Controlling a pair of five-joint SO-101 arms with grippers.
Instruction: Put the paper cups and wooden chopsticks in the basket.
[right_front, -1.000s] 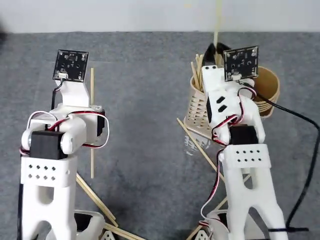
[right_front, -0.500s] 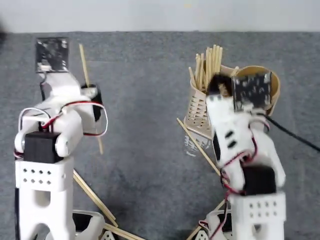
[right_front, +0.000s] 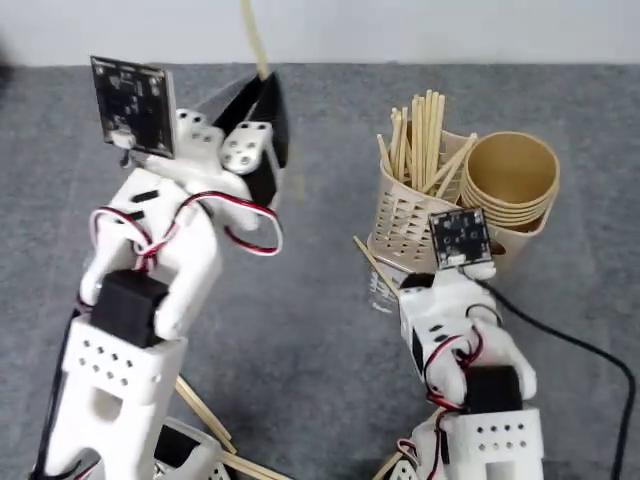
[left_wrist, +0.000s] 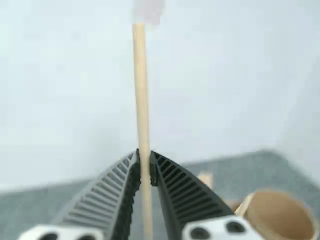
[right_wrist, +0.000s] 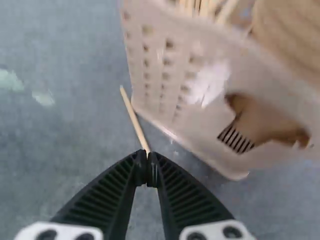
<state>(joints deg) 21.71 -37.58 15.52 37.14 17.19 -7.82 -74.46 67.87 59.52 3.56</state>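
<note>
We note the left gripper (left_wrist: 144, 159) has risen, jaws clamped on one chopstick (right_front: 252, 35), upper frame. The right gripper (right_wrist: 146, 167) has withdrawn from the basket (right_front: 400, 225), jaws closed and empty; delivery done.

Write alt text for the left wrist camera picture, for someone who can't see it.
The left gripper is shut on a wooden chopstick, which sticks straight out past the black jaws against a pale wall. Beyond the gripper lie the grey table and the rim of a brown paper cup.
</note>
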